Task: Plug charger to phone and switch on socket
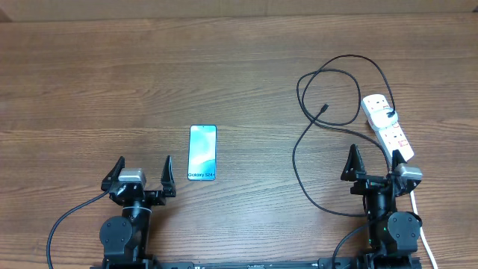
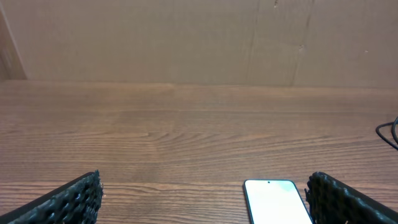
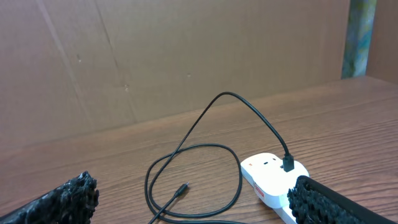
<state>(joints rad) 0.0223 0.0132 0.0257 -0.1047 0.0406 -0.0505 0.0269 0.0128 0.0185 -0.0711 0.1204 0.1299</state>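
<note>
The phone [image 1: 202, 152] lies face up with its light blue screen lit, just right of my left gripper [image 1: 143, 166]. In the left wrist view the phone [image 2: 277, 200] sits close inside the right finger of that wide-open gripper [image 2: 202, 208]. The white socket [image 1: 387, 123] lies at the right, its near end under my right gripper [image 1: 373, 161], which is open and empty. The charger [image 1: 294, 161] loops loosely on the table; its black plug [image 3: 288, 165] sits in a white adapter on the socket [image 3: 270, 174], and its connector tip [image 3: 181, 188] lies free ahead of the right gripper [image 3: 196, 208].
A brown cardboard wall [image 2: 186, 37] closes off the back of the wooden table. The socket's white cord [image 1: 422, 224] runs down past the right arm's base. A black arm cable [image 1: 60, 224] curves off at the near left.
</note>
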